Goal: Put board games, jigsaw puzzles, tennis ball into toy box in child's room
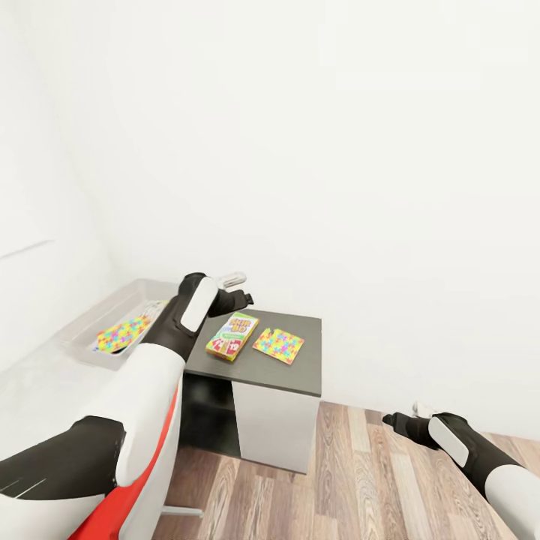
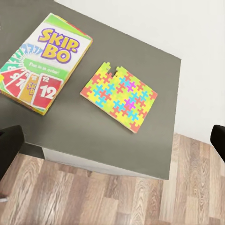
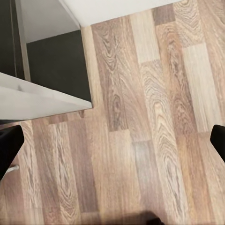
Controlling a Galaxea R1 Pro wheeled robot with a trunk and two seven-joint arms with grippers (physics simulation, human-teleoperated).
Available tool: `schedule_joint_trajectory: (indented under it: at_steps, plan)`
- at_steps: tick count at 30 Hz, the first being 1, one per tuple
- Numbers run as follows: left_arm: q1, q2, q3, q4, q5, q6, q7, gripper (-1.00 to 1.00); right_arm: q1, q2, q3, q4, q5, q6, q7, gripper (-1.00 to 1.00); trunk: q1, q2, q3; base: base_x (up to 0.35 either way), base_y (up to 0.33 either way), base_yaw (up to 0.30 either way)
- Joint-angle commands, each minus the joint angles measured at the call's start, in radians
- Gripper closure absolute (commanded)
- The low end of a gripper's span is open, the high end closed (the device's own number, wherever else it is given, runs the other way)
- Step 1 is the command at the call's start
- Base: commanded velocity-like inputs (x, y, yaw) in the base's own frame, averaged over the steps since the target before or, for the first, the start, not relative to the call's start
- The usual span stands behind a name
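Note:
A green and white board game (image 1: 232, 335) (image 2: 42, 61) lies flat on the dark grey side unit (image 1: 300, 375) of the table. A multicoloured jigsaw puzzle (image 1: 278, 345) (image 2: 119, 97) lies just beside it. My left gripper (image 1: 238, 291) (image 2: 112, 145) hovers open above both, holding nothing. The light grey toy box (image 1: 90, 319) stands on the pale desk top (image 1: 37, 382) and holds a second jigsaw puzzle (image 1: 124, 332), partly hidden by my left arm. My right gripper (image 1: 397, 418) (image 3: 112, 145) hangs open and empty low over the wooden floor.
A red and white chair (image 1: 169, 442) stands under my left arm, in front of the desk. White walls close in behind and to the left. Wooden floor (image 1: 360, 480) (image 3: 140, 117) stretches to the right of the side unit's white panel (image 1: 274, 427).

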Motion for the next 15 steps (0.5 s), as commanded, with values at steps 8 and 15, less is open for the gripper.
schedule_joint_trajectory:
  at_steps: [8, 15]
  plan:
    - [-0.001, 0.0, -0.009, -0.004, 0.003, 0.006, 0.017, -1.0, -0.001, 0.0, 0.007, -0.002, -0.007, 0.002, -0.005, -1.0, 0.001, -0.002, -0.004, 0.193, 0.0, 0.0]
    - [0.0, 0.0, -0.01, -0.003, 0.001, 0.005, 0.018, -1.0, -0.001, 0.0, 0.008, -0.002, -0.006, 0.001, -0.008, -1.0, 0.001, -0.002, -0.004, 0.042, 0.0, 0.0]
